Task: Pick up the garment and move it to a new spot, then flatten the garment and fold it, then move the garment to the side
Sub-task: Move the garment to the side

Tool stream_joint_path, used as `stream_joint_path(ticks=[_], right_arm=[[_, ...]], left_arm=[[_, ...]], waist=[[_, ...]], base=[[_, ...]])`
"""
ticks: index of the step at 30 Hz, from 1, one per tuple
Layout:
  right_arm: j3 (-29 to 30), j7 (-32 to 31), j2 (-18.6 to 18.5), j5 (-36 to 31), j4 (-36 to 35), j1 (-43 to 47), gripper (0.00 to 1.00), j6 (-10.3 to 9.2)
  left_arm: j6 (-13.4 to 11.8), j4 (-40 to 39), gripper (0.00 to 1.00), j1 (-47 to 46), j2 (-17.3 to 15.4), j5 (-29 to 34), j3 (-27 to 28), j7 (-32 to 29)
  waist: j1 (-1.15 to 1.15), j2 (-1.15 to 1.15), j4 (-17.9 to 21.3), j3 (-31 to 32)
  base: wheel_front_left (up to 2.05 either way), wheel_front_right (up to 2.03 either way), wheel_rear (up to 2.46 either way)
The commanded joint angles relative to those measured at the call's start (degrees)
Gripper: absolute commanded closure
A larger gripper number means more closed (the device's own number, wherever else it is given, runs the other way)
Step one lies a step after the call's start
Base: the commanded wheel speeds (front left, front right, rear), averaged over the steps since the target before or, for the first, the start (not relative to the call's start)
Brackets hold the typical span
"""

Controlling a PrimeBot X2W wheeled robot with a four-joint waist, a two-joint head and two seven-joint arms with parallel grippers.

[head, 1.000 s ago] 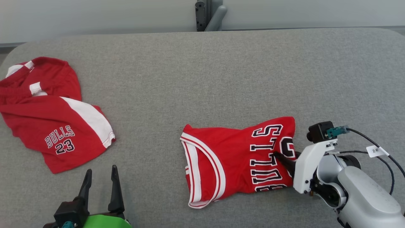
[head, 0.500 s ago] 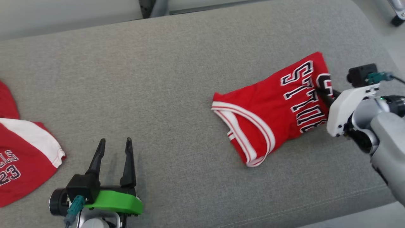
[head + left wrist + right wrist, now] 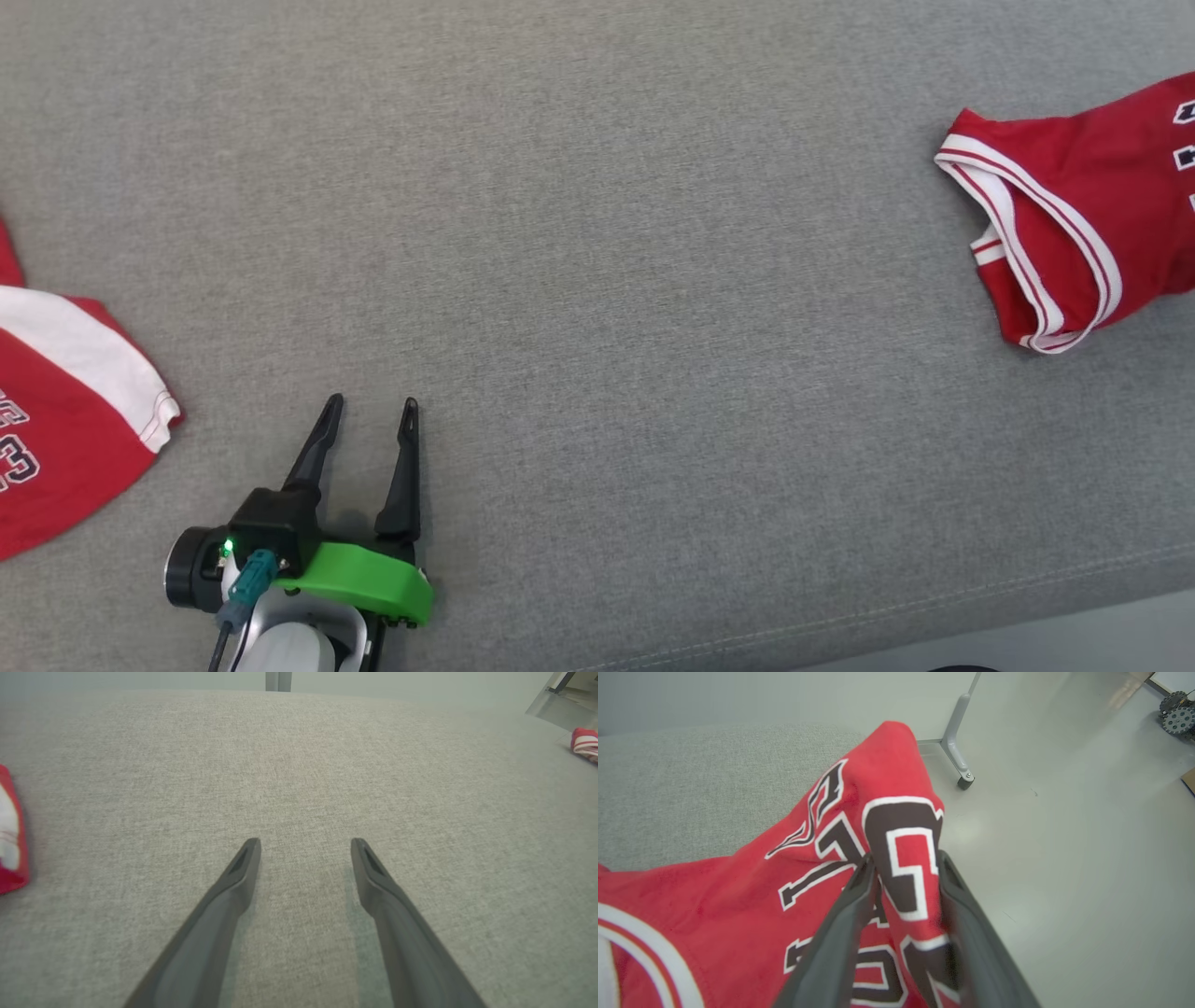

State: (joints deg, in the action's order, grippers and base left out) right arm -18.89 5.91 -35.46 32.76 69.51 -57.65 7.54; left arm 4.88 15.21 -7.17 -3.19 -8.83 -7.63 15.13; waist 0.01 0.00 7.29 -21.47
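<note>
A folded red jersey (image 3: 1083, 205) with white trim and black lettering lies at the right edge of the grey table (image 3: 597, 233), partly cut off by the frame. In the right wrist view the jersey (image 3: 738, 891) is between the dark fingers of my right gripper (image 3: 906, 865), which is partly open around a fold of its numbered part; that end reaches past the table edge, over the floor. My left gripper (image 3: 369, 415) stands open over bare cloth at the lower left; the left wrist view shows its fingers (image 3: 240, 877) apart with nothing between them.
Red shorts (image 3: 65, 411) with a white stripe and black print lie at the table's left edge. The table's front edge (image 3: 934, 607) runs across the lower right. Beyond the table are a pale floor, a table leg (image 3: 959, 751) and a wheeled base (image 3: 1176, 716).
The head camera has swung right and down, so the whole picture shifted. The right gripper has carried the jersey toward the table's right edge. The left gripper stays open.
</note>
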Motion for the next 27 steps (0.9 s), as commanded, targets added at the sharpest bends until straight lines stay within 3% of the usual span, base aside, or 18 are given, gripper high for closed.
stream_joint_path(ticks=[1,6,9,13,20,27], right_arm=[[0.88,1.98,0.52,-1.29,1.46,-1.29,0.00,-0.10],[1.08,6.90,1.51,-4.82,3.09,-1.34,0.00,-0.11],[0.73,8.81,3.08,-5.48,-0.04,0.21,0.00,-0.10],[0.48,9.31,2.22,-6.54,-7.12,3.10,0.00,-0.10],[7.29,9.27,-0.48,-8.36,-35.43,21.76,0.00,-0.10],[13.66,9.28,4.09,-13.59,-55.79,45.12,0.00,-0.10]], left_arm=[[-0.11,-0.30,0.00,0.07,-0.26,0.09,0.62,0.00],[-0.16,-0.37,0.00,1.35,0.01,-0.80,1.20,0.00],[-0.34,-0.68,0.00,2.47,0.11,-1.20,1.69,0.00],[-0.55,-0.86,0.00,3.84,0.17,-1.71,2.57,-0.01],[-1.53,-1.88,0.00,7.82,0.25,-3.60,6.12,-0.01],[-1.48,-0.95,0.00,10.65,0.22,-3.02,6.81,-0.01]], waist=[[-0.01,0.00,-2.33,-0.69],[-0.01,0.00,-2.45,1.22],[-0.01,0.00,-1.82,3.51],[-0.01,0.00,-1.20,6.62],[-0.01,0.00,-1.01,14.66],[-0.01,0.00,-2.62,19.78]], base=[[0.00,0.00,0.00],[0.00,0.00,0.00],[0.00,0.00,0.00],[0.00,0.00,0.00],[0.00,0.00,0.00],[0.00,0.00,0.00]])
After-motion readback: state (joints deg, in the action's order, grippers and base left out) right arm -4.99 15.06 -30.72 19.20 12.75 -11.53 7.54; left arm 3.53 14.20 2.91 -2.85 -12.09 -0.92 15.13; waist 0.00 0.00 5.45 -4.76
